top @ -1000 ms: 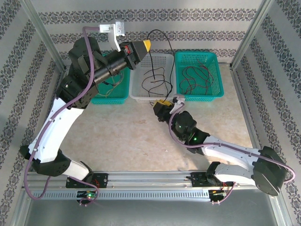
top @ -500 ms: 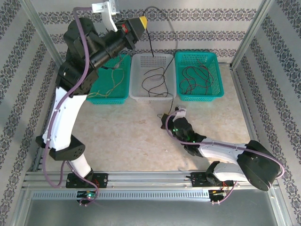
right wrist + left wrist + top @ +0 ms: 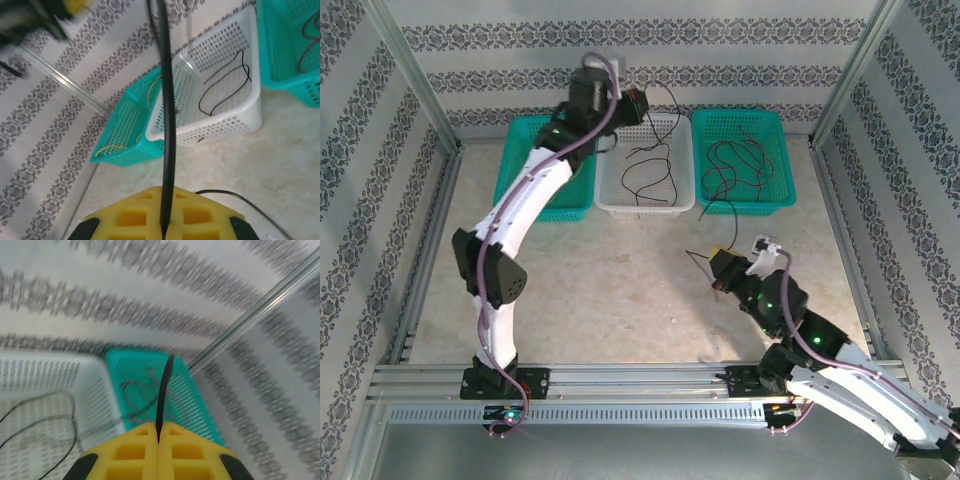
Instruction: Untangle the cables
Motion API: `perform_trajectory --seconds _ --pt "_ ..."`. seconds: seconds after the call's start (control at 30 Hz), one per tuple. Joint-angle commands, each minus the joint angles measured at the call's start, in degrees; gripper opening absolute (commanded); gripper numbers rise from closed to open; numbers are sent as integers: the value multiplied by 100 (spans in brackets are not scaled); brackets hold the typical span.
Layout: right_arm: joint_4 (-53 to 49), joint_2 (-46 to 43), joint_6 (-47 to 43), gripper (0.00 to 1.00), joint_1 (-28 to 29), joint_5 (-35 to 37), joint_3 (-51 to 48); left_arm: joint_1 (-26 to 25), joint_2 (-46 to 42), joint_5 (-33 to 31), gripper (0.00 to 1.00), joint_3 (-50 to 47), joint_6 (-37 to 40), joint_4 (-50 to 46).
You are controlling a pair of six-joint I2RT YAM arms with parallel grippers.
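Each arm looks to be on its own black cable. The left gripper is pinched tight on one up by the white basket, and the right gripper is clamped on the other low over the table. The step is probably bringing the left strand to the white basket. More black loops lie in the white basket, red cables in the right teal basket. Next call: lower the strand into the white basket and release without snagging.

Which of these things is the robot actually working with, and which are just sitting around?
Part of the job: black cable, pinched by left gripper; another black cable, pinched by right gripper; red cable; yellow cable; white basket; left teal basket; right teal basket.
Just surroundings: table, patterned wall, metal post.
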Motion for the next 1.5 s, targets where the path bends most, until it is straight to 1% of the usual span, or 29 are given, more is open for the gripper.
perform_trajectory --seconds 0.0,0.03,0.07,0.1,0.13,0.2,0.3,0.4,0.53,0.6,0.67,0.77,0.87,0.97,1.07,1.13,1.2,1.23,1.27,1.33,1.37,1.4,1.47 --pt "-1493 228 -292 0 69 256 610 61 181 -24 2 -378 264 809" --pt "-1563 375 -379 0 73 212 799 65 253 5 21 -530 254 920" --pt "-1572 513 -438 0 75 152 956 65 303 46 42 -704 257 1048" --pt "-1548 611 -495 0 74 99 1074 65 303 85 55 -849 214 1133" --pt "-1516 712 -567 0 69 30 1216 67 274 187 64 -1040 172 1280" --pt "-1523 924 -719 0 66 -18 1523 60 121 389 70 -1351 169 1501" --pt "-1620 1293 -970 0 25 -38 2040 47 -323 545 72 -1743 401 1597" --pt "-1735 1860 -1225 0 -198 -326 2714 25 -1026 312 75 -2137 771 1240" --pt "-1865 2872 -1583 0 -664 -987 3742 28 -2427 -207 82 -3418 1052 1375" --pt "-1858 3348 -1736 0 -860 -1183 4197 26 -3129 -329 82 -4062 1171 1324" --pt "-1866 3885 -1821 0 -1125 -1504 4729 28 -3857 -341 83 -4861 1123 1271" --pt "-1873 4670 -1894 0 -1392 -1826 5583 26 -4843 -233 83 -5796 950 1000" --pt "-1935 5475 -1942 0 -1522 -2057 6433 11 -5738 -57 84 -6779 452 964" --pt "-2004 6322 -1912 0 -1682 -2271 7163 -19 -6453 -160 86 -7461 137 737" --pt "-2042 7194 -1890 0 -1875 -2442 7794 -28 -7015 -398 88 -7815 11 511" --pt "-2096 7773 -1877 0 -2005 -2689 8257 -26 -7251 -514 89 -7876 73 384" --pt "-2292 8310 -1847 0 -2084 -2779 8750 -19 -7360 -676 89 -7820 204 201" --pt "-2454 8610 -1873 7 -2108 -2792 9053 -19 -7366 -790 89 -7775 244 81" --pt "-2648 8879 -1901 23 -2120 -2796 9348 -21 -7371 -860 89 -7750 280 13" --pt "-2902 9223 -1928 50 -2115 -2745 9715 -15 -7371 -930 89 -7758 272 -25" --pt "-2929 9290 -1936 52 -2113 -2697 9759 -15 -7361 -973 89 -7753 282 -45" --pt "-2922 9290 -1930 53 -2105 -2654 9731 -20 -7353 -1076 90 -7739 291 -86" --pt "-2848 9151 -1930 57 -2104 -2556 9547 -15 -7359 -1419 91 -7703 331 -188"
